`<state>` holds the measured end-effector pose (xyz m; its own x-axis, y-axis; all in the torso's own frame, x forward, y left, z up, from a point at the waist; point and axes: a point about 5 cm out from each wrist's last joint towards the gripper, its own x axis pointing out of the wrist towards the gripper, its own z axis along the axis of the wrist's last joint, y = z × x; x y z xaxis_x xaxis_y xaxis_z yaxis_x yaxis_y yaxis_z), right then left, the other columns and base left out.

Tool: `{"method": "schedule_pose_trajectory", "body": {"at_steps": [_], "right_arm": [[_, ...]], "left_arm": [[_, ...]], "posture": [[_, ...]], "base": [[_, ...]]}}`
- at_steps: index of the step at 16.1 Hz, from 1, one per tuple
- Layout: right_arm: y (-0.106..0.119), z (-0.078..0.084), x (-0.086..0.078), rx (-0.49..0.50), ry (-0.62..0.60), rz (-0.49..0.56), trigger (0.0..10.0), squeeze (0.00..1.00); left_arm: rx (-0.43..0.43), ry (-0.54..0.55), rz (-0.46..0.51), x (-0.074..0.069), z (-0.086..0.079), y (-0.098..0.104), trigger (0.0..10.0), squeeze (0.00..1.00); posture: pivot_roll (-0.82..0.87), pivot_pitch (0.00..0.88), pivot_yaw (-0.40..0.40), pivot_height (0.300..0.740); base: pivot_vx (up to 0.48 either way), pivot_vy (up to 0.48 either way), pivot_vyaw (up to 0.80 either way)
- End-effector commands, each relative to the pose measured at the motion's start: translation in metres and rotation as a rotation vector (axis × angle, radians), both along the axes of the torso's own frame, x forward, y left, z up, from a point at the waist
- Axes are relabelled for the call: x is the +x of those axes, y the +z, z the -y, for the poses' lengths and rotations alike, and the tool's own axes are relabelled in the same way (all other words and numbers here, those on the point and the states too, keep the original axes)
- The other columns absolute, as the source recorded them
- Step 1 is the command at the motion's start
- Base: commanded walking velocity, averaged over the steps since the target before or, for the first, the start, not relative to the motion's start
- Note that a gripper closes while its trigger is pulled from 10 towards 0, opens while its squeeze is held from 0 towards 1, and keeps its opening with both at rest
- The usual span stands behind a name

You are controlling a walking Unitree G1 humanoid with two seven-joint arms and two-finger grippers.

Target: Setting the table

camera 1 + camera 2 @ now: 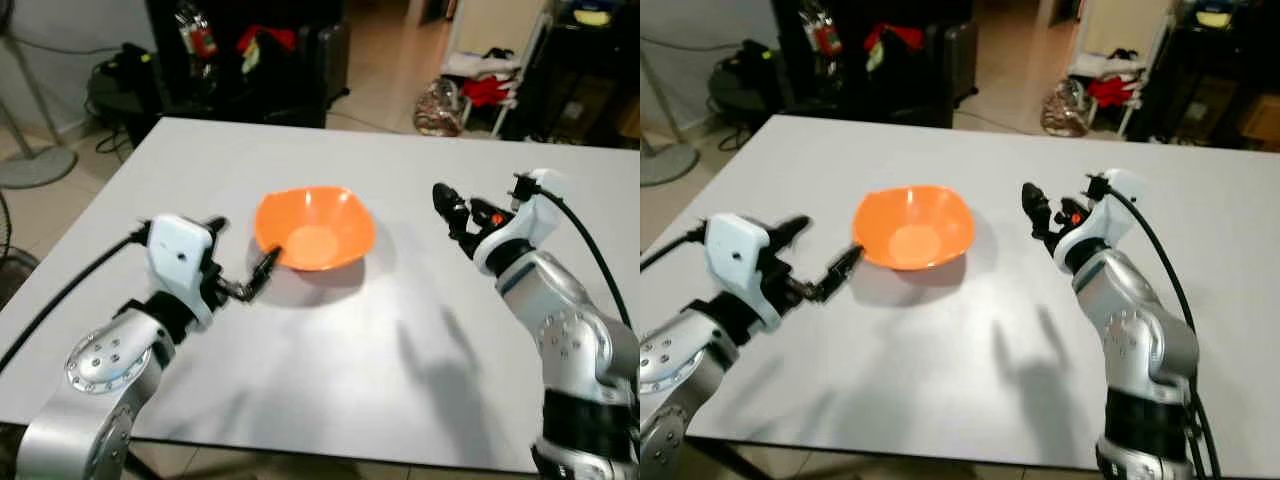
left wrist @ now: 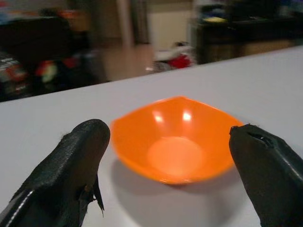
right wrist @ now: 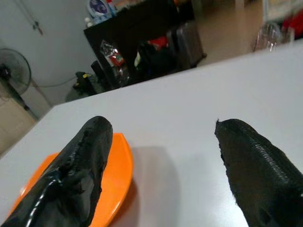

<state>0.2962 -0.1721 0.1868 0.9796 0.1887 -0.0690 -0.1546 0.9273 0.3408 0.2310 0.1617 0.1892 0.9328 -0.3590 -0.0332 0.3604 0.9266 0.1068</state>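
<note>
1. An orange bowl (image 1: 314, 229) is seen upright near the middle of the white table (image 1: 420, 330).
2. The left gripper (image 1: 243, 256) is held well above the table, short of the bowl and higher than its rim, fingers spread wide and holding nothing.
3. The right gripper (image 1: 447, 210) is held apart from the bowl on its other side, likewise spread and unladen.
4. A secure grasp is judged to require one finger passed inside the rim and one outside before closure.
</note>
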Motion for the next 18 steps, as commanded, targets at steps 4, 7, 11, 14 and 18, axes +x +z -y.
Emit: {"method": "schedule_pose_trajectory", "body": {"at_steps": [4, 7, 11, 14, 18], "right_arm": [[0.012, -0.032, -0.03, -0.214, 0.083, 0.162, 10.0, 1.0], [-0.002, -0.022, -0.042, -0.298, 0.083, 0.143, 10.0, 1.0], [0.002, -0.025, -0.046, -0.285, 0.045, 0.183, 10.0, 1.0], [-0.005, -0.015, -0.046, -0.25, -0.013, 0.141, 10.0, 1.0], [-0.005, -0.017, -0.042, -0.292, -0.002, 0.142, 10.0, 1.0]], "left_arm": [[0.046, 0.265, -0.004, -0.01, -0.017, -0.001, 10.0, 0.0], [0.079, 0.344, 0.049, -0.007, -0.013, 0.0, 10.0, 0.0], [0.063, 0.224, 0.019, 0.01, -0.003, -0.007, 10.0, 0.0], [0.06, 0.287, -0.008, 0.007, -0.008, -0.01, 10.0, 0.0], [0.067, 0.305, -0.004, 0.015, -0.006, -0.016, 10.0, 0.0]], "posture": [[0.01, 0.046, -0.007, 0.74], [0.0, 0.023, -0.004, 0.74], [-0.04, 0.061, 0.043, 0.74], [-0.05, 0.001, 0.039, 0.74], [-0.07, 0.0, 0.007, 0.74]], "base": [[0.0, 0.0, 0.8], [0.0, 0.0, 0.8], [0.0, 0.0, 0.8], [0.0, 0.0, 0.8], [0.0, 0.0, 0.8]]}}
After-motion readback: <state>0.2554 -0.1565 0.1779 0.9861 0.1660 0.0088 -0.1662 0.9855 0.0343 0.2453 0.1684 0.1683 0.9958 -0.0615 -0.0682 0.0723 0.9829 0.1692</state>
